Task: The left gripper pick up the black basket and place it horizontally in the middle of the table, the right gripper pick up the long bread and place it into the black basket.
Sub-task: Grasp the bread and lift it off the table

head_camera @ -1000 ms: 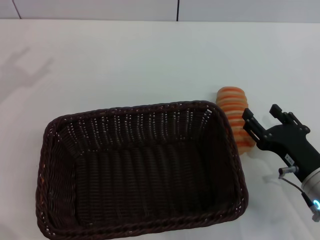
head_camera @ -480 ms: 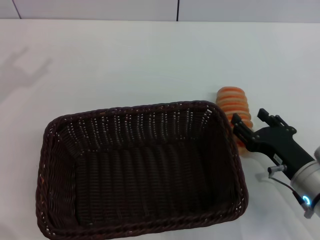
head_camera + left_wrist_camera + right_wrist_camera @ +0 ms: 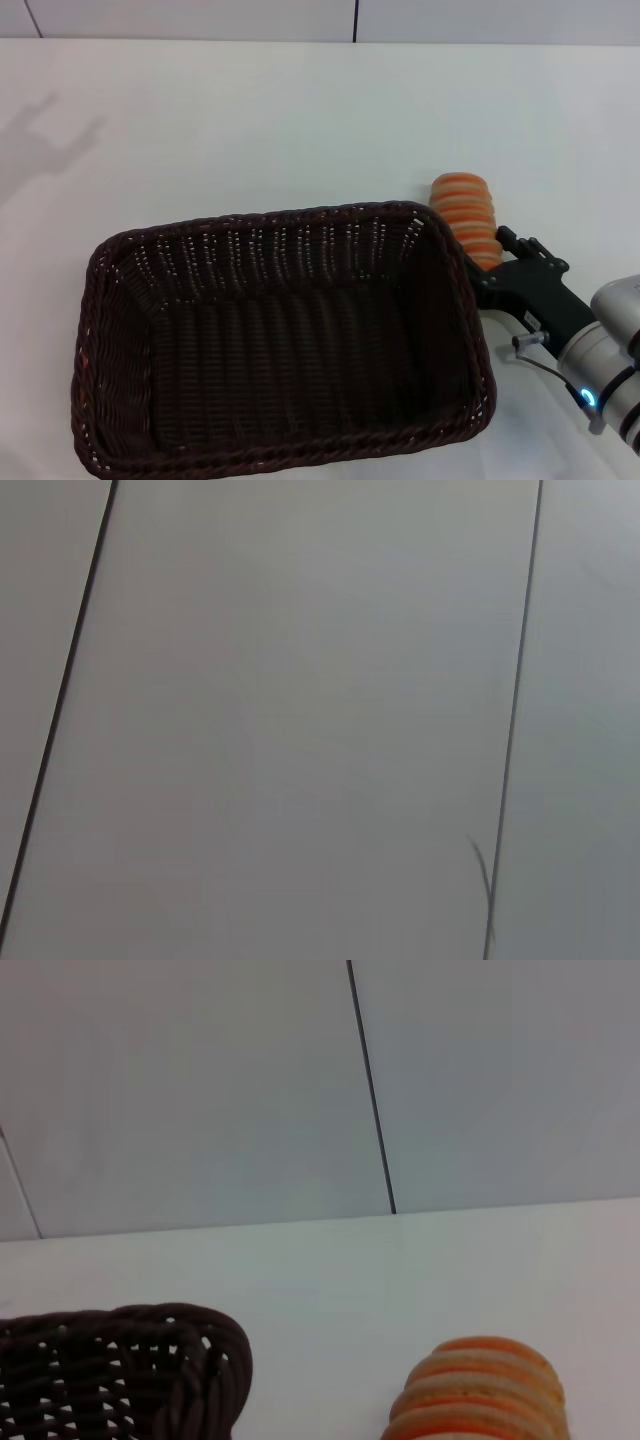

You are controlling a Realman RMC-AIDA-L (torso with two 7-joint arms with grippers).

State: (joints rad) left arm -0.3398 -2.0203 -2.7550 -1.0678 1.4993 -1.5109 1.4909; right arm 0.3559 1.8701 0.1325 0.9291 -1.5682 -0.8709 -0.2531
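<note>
Long bread [image 3: 468,219] beside black basket [image 3: 280,340]; right gripper [image 3: 490,280] fingers unclear, you risk snagging the rim.

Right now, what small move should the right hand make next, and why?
Probably close on the long bread: the right hand sits at its near end beside the black basket, and the bread lies on the table, not inside.

The right gripper [image 3: 497,268] has dropped beside the long bread [image 3: 467,217].
</note>
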